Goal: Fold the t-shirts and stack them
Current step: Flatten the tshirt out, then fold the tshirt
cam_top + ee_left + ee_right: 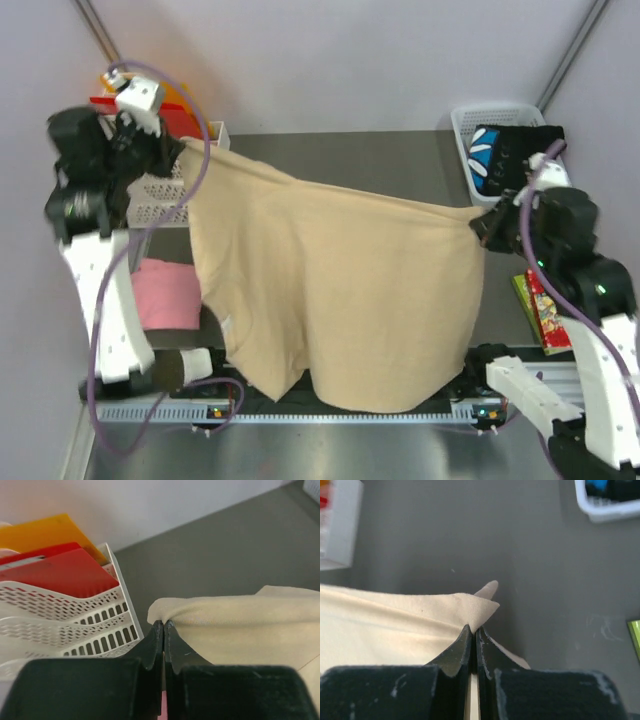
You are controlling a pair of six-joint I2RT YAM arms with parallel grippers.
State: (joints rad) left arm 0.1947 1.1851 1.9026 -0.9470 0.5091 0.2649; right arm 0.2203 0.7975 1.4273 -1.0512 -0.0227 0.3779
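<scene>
Behind the beige t-shirt (330,290), a strip of bare counter (380,160) runs to the back wall. That's the open room. Tight spots are at the shirt's two far corners. A white rack (160,195) sits just beside the left corner, with a red board (55,572) and an orange board (45,532) in it. A white basket (462,125) sits behind the right corner and holds the black t-shirt (510,155) with the blue-and-white print.

The beige shirt's far edge spans claw to claw and sags slightly mid-span. The body drapes toward the near side, and the lower hem lies over the rail at the arm bases. The pink t-shirt (168,293) lies flat against the beige shirt's left edge. A printed packet (540,310) lies right of the shirt, next to the right arm.

The left arm is raised with its wrist over the shirt's left corner, close to the rack. The right arm is bent at the elbow, wrist pointing in at the right corner.

Left claw (185,148): pinched tight on a bunched fold of the left corner, fingertips together. Right claw (478,222): pinched tight on the right corner, a small cloth tip poking past the fingertips.
</scene>
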